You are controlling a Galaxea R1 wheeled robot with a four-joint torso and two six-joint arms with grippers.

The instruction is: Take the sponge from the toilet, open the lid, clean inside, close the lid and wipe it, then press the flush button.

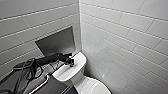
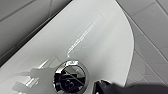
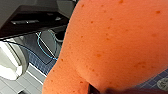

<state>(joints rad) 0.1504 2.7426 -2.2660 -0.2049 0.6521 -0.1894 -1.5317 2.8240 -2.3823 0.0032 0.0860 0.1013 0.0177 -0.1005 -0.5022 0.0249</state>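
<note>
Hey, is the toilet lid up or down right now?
Down, as far as shows: in the head view the lid lies as a smooth white cover on the toilet, no opening visible.

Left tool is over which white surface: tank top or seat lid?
The flat white ceramic tank top, bearing the round chrome-ringed flush button; the left tool hangs there. The white oval lid lies lower.
</note>
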